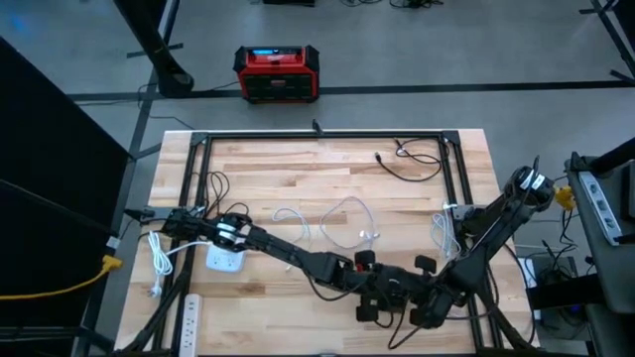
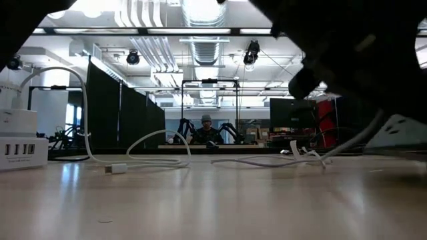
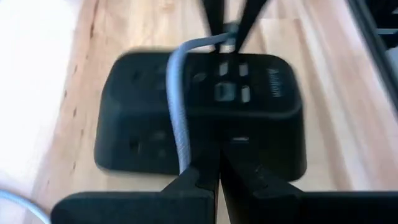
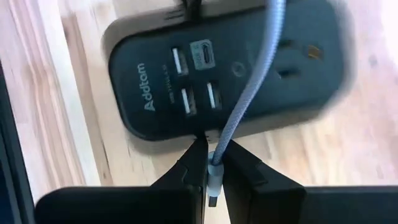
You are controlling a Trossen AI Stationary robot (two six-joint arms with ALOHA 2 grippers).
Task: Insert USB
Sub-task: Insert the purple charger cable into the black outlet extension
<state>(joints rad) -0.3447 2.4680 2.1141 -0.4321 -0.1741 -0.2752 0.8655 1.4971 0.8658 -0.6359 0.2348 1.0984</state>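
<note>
Lower centre of the high view: your right hand [image 4: 212,163] is clamped on the grey USB cable [image 4: 249,106] above the black power strip [image 4: 149,134]; left hand [image 3: 217,180] clenched beside it. Plug not yet seated in a port.

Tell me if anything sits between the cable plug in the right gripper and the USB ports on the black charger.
Nothing visible does. The right gripper is shut on the grey cable, just short of the black charger. Its USB ports are uncovered; the cable only crosses the charger beside them.
</note>
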